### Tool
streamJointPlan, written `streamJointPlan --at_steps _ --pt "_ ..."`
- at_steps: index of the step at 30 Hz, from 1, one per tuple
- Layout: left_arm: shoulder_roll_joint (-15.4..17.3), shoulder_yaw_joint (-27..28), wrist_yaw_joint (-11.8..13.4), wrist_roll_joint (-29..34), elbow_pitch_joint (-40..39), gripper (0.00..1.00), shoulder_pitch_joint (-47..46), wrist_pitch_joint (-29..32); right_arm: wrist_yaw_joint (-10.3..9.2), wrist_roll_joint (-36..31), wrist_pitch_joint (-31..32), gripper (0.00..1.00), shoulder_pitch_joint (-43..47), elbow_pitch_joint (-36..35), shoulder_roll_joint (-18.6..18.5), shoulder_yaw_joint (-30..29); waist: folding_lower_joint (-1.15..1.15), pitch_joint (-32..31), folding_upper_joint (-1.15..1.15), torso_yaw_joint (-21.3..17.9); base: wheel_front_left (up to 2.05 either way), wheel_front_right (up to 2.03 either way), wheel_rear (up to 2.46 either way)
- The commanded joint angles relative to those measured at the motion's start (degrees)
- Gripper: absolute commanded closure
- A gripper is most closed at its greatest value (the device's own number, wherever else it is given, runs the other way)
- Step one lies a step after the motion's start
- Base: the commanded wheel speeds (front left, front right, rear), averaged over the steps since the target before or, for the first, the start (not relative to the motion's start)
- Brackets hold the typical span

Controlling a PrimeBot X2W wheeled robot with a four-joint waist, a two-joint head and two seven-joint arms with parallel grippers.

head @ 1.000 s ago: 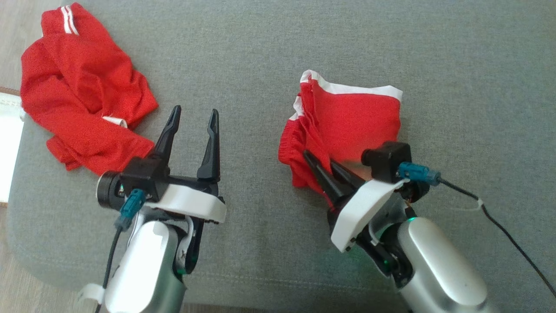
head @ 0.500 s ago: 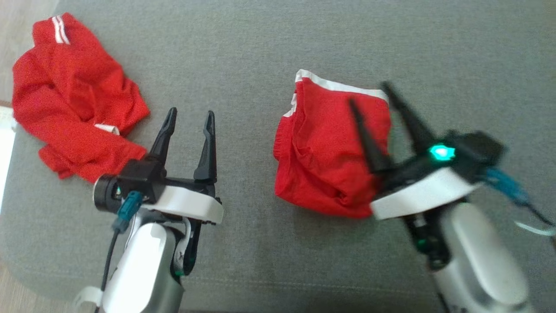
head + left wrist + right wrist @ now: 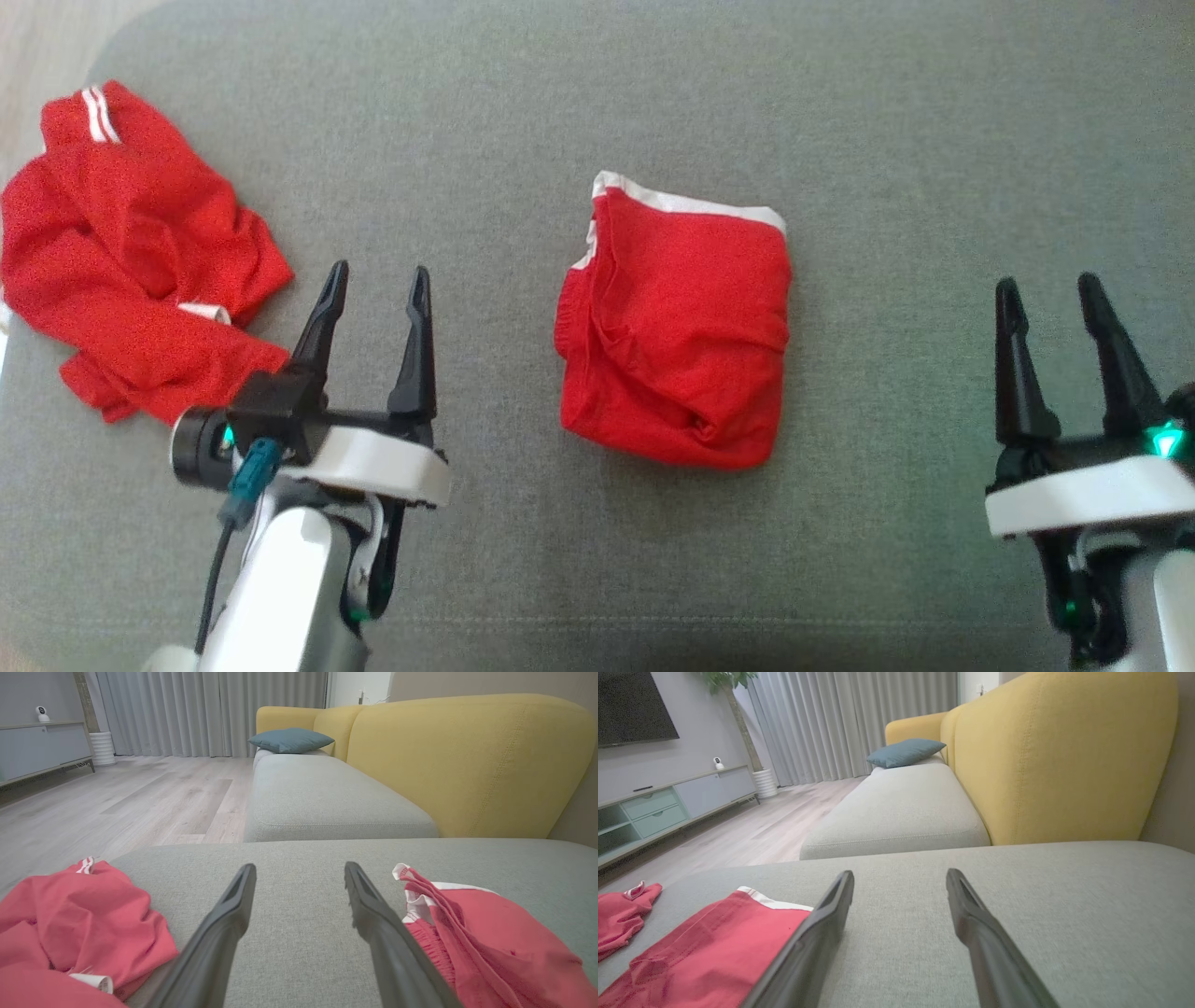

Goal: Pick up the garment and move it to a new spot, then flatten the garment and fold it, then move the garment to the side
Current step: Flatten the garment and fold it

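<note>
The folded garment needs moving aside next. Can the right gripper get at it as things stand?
Probably yes: the right gripper stands open to the folded garment's right, with bare cushion between them and nothing in the way.

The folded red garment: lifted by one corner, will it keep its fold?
Probably not: the folded red garment shows soft wrinkles and loose layers, so it would likely droop and unfold. It looks thin, so probably light. Pushed across the grey fabric cushion, it may bunch rather than slide.
</note>
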Motion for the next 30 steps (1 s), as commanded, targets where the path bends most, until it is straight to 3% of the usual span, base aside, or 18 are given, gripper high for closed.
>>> streamJointPlan --at_steps 1,18,30 --pt "1.45 2.37 0.26 0.50 -1.87 0.00 -0.23 -0.28 0.42 -0.50 0.52 0.00 0.43 -2.68 -0.07 0.94 0.00 -1.39 0.00 -0.52 0.00 0.00 0.00" --pt "4.34 2.50 1.47 0.14 -3.05 0.00 6.75 1.47 0.42 -1.66 4.13 0.00 7.75 -4.58 1.30 0.65 0.00 -9.28 0.00 -0.74 0.00 0.00 0.00" --pt "5.23 1.82 2.13 0.14 -3.99 0.00 9.05 2.68 0.42 -2.44 6.03 0.00 9.68 -6.10 2.03 0.46 0.00 -11.41 0.00 -0.42 0.00 0.00 0.00"
